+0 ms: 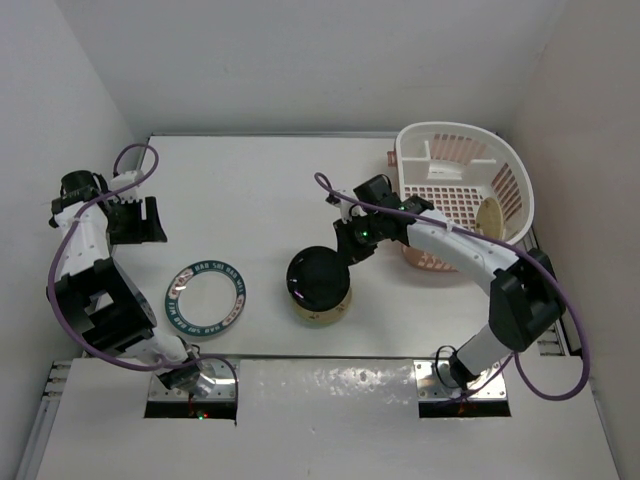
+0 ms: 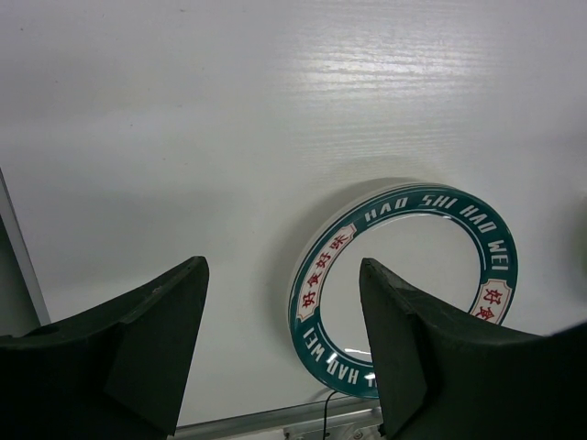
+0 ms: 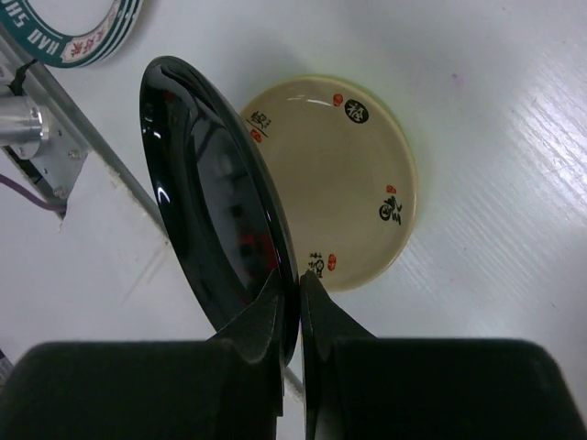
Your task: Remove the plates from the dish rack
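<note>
My right gripper is shut on the rim of a glossy black plate. It holds the plate tilted just above a cream-tan plate with small motifs that lies on the table. A white plate with a teal lettered rim lies flat at the front left. My left gripper is open and empty, above the table behind that plate. The white dish rack stands at the back right with a tan plate leaning inside.
The rack sits on a pinkish-salmon tray near the right wall. The table's metal front edge and the arm bases run along the near side. White walls close in the left, back and right.
</note>
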